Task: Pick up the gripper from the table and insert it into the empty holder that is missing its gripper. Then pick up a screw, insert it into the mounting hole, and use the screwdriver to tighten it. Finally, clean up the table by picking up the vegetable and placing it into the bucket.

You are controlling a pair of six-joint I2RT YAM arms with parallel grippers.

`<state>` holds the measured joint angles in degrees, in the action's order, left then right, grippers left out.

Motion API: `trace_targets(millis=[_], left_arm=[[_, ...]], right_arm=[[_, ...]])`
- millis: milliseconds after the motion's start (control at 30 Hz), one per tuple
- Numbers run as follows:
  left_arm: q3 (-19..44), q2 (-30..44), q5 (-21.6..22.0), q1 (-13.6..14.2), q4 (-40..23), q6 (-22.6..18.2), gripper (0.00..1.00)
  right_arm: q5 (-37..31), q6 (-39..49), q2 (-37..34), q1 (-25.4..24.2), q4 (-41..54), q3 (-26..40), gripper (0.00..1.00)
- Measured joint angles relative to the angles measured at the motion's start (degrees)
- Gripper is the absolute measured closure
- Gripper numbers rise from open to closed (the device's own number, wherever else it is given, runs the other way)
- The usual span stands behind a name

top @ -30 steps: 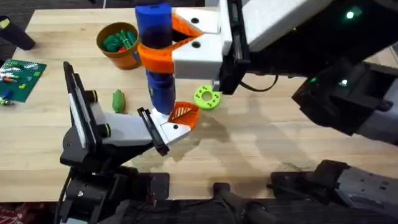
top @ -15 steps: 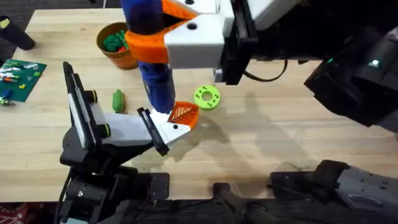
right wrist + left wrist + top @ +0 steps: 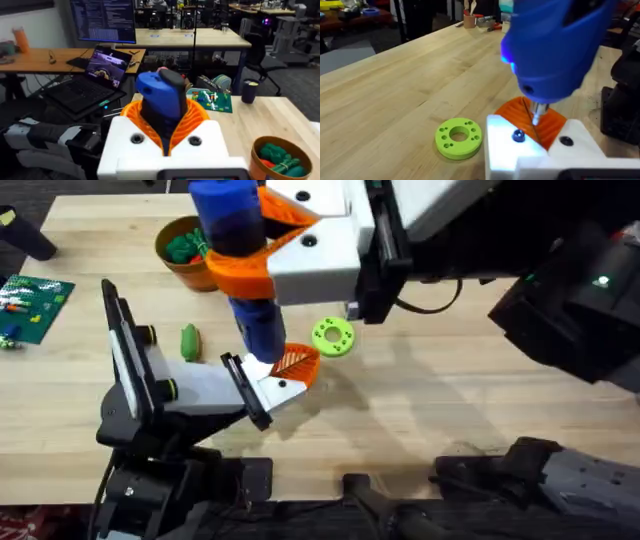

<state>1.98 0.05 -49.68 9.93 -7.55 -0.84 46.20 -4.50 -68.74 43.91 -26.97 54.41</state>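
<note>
Standing upright over the middle of the table [image 3: 450, 400], the screwdriver [image 3: 245, 270] is clamped in the right gripper [image 3: 262, 255], its tip set at the white base of the gripper [image 3: 293, 364] seated in the holder [image 3: 185, 390]. The vegetable [image 3: 189, 341] is seen beside the holder, and the bucket [image 3: 190, 252] near the far left corner; the left gripper is closed

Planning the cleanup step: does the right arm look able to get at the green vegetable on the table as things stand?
Probably not yet. The right gripper is shut on the screwdriver, so it has no free jaws. The vegetable itself lies open on the table, beside the holder.
</note>
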Motion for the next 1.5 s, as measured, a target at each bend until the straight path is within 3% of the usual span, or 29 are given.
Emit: trace_targets(millis=[1500], left_arm=[[0.0,0.0,0.0,0.0,0.0,0.0,0.985]], right_arm=[[0.2,2.0,-2.0,0.0,-1.3,0.1,0.957]])
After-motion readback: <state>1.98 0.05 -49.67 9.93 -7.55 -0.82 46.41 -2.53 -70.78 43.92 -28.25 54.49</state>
